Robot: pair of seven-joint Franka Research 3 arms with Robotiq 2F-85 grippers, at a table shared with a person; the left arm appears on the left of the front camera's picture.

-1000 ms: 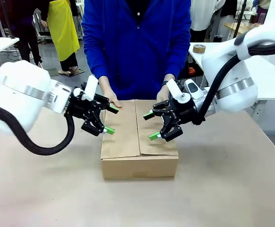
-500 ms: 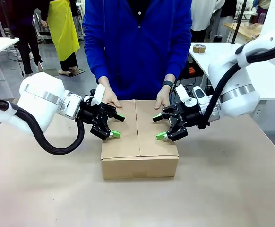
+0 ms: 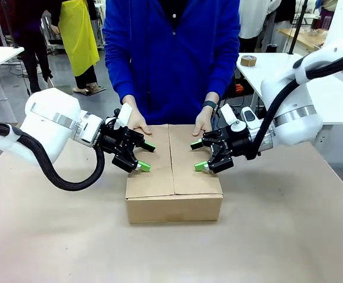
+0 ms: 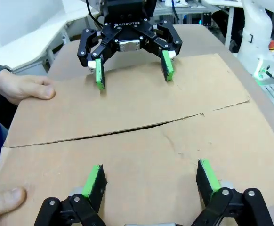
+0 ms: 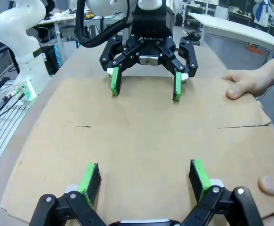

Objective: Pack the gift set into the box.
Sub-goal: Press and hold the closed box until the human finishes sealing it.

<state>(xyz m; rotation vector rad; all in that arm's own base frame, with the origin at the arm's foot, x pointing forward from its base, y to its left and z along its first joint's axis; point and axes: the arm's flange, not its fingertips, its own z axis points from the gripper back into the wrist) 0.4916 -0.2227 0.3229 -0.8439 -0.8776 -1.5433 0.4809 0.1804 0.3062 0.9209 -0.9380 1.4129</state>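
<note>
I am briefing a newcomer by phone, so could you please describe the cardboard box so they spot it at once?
Start at the wide tan table. In its middle, before the person in blue, sits the cardboard box, flanked by the open left pincer and right pincer. Unlike everything around it, it is a plain brown carton with its top flaps folded down.
</note>
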